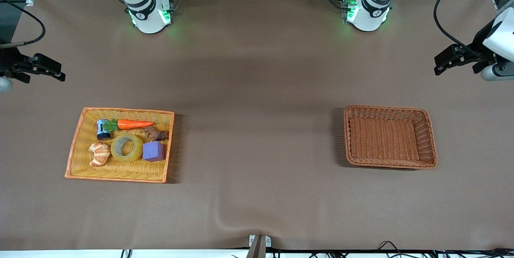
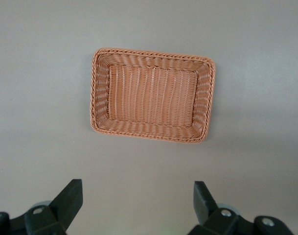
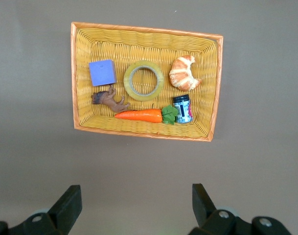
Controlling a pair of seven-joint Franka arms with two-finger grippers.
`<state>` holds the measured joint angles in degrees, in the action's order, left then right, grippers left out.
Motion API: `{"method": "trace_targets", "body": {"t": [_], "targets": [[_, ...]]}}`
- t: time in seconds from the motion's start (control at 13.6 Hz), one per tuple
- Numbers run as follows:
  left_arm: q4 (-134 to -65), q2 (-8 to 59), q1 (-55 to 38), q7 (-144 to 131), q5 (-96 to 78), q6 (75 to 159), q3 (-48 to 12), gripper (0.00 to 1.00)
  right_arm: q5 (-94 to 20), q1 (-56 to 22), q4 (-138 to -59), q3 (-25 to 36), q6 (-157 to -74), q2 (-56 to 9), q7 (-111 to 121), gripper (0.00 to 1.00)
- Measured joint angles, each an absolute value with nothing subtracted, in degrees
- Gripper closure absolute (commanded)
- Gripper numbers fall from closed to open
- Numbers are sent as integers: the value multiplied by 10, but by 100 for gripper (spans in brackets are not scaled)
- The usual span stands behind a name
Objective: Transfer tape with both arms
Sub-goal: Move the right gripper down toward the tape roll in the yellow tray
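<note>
The tape (image 1: 127, 147) lies flat in the yellow basket (image 1: 80, 129) at the right arm's end of the table, its ring opening facing up. It sits between the croissant (image 1: 100, 154) and the purple cube (image 1: 153, 151) — close to both, though I can't tell whether it touches either. Farther from the front camera than the tape lie a toy carrot (image 1: 134, 124), a small dark jar (image 1: 103, 129) at the carrot's leafy end, and a little brown animal figure (image 1: 156, 133) just beside the cube.

The right gripper (image 3: 134, 203) hangs high in the air over the bare table just off the basket's edge toward the robots' bases, its fingers (image 3: 68, 203) spread wide with nothing between them. Seen from the front it shows at the edge of the table's right-arm end (image 1: 38, 67).

The left gripper (image 2: 138, 201) is likewise up in the air, over the table beside the brown basket (image 1: 429, 137) — that one has nothing in it and sits well apart from the yellow one, at the left arm's end. Its fingers (image 2: 70, 200) are also spread apart, holding nothing. From the front it shows at the table's edge (image 1: 455, 59).

Both arms wait above the brown tablecloth (image 1: 257, 129).
</note>
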<state>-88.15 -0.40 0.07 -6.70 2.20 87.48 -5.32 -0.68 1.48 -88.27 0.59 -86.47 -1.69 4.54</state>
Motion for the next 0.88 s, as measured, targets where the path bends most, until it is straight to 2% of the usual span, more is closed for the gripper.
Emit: {"method": "trace_targets", "body": {"t": [0.66, 0.74, 0.88], "targets": [[-882, 2, 1, -67, 22, 875, -53, 0, -8, 8, -889, 8, -868, -17, 36, 0], [-882, 3, 1, -67, 22, 875, -53, 0, -10, 7, -907, 8, -892, -18, 36, 0], [-882, 8, 1, -67, 22, 875, -53, 0, -18, 1, -986, 6, -1004, -25, 36, 0]]}}
